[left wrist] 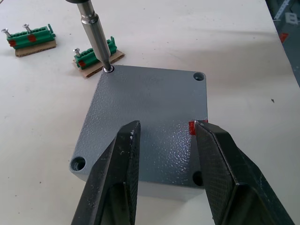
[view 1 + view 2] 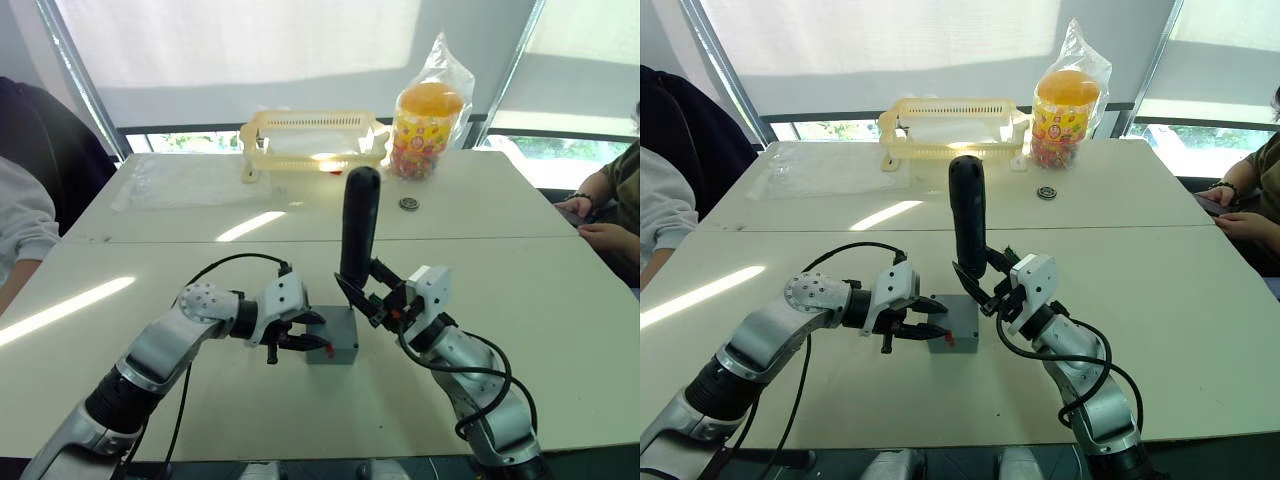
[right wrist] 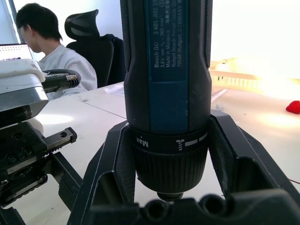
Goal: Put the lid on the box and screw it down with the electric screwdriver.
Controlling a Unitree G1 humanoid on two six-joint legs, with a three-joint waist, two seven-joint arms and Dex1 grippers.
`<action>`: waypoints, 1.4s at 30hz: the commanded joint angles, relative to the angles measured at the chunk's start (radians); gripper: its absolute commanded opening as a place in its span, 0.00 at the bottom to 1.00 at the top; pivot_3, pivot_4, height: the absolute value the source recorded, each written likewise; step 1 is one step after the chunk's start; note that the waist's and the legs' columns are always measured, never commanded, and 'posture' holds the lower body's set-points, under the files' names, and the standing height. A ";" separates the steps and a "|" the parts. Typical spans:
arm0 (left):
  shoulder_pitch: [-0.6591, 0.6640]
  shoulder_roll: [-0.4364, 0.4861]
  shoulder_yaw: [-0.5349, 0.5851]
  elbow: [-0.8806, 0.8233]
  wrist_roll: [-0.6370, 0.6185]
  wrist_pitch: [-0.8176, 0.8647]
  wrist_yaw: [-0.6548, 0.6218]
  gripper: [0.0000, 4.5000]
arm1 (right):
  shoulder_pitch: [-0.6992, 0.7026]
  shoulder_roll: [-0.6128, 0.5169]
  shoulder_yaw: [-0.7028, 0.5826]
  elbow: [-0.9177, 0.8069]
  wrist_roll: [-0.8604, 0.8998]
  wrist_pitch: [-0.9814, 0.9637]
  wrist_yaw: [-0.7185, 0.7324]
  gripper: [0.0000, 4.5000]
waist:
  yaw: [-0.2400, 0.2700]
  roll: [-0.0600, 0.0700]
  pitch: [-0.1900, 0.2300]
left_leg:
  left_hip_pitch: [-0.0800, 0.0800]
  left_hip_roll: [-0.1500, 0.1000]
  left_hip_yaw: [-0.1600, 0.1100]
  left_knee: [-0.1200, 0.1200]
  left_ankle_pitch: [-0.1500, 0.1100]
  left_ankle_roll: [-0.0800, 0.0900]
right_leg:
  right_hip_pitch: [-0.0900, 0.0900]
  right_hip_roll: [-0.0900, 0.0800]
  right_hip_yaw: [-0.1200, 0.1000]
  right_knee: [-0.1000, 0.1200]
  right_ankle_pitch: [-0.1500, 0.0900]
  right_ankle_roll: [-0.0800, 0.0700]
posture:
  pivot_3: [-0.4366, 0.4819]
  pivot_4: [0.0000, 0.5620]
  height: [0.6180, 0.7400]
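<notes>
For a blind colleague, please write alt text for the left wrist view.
A screwdriver bit sits in a corner screw hole of the grey lid, which lies on the box. The left gripper reaches over the lid with open jaws; two green pieces lie on the table beyond.

Two pale tables [image 2: 520, 260] butt together (seam across) — bright blinds [image 2: 240, 40] behind — black office chair [image 3: 96, 35].

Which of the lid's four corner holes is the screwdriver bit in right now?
The corner hole beside the nearer green terminal block. The electric screwdriver bit stands in it; the other three lid corners are open.
</notes>
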 commanded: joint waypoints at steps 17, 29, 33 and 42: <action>0.019 0.008 -0.041 0.013 0.029 0.008 -0.003 0.40 | 0.027 -0.023 -0.013 0.047 -0.025 0.064 -0.011 0.39 | 0.001 0.000 0.000 | 0.000 0.002 -0.001 -0.001 0.000 0.000 | -0.001 -0.001 0.000 -0.002 0.000 0.000 | 0.48 0.27 1.00; 0.036 0.012 -0.049 0.022 0.031 0.006 -0.001 0.40 | -0.148 -0.070 -0.170 -0.229 0.158 0.265 -0.047 0.39 | 0.003 0.004 0.004 | -0.005 -0.001 0.000 -0.002 0.000 0.000 | -0.003 -0.006 0.000 -0.004 0.001 -0.001 | 0.48 0.27 1.00; 0.033 0.008 -0.028 0.023 0.019 0.002 0.003 0.40 | -0.286 -0.081 -0.319 -0.282 0.381 0.424 -0.113 0.39 | 0.002 0.004 0.004 | -0.012 -0.002 -0.001 -0.001 0.000 0.000 | -0.009 -0.006 0.000 -0.004 0.001 0.000 | 0.48 0.27 1.00; -0.079 -0.005 0.142 -0.033 -0.156 0.116 -0.010 0.40 | -0.517 -0.465 -0.560 0.001 0.928 1.008 -0.197 0.39 | 0.003 0.008 0.021 | -0.016 -0.003 -0.001 0.000 0.000 0.000 | -0.012 -0.004 -0.005 -0.004 0.001 0.001 | 0.48 0.27 1.00</action>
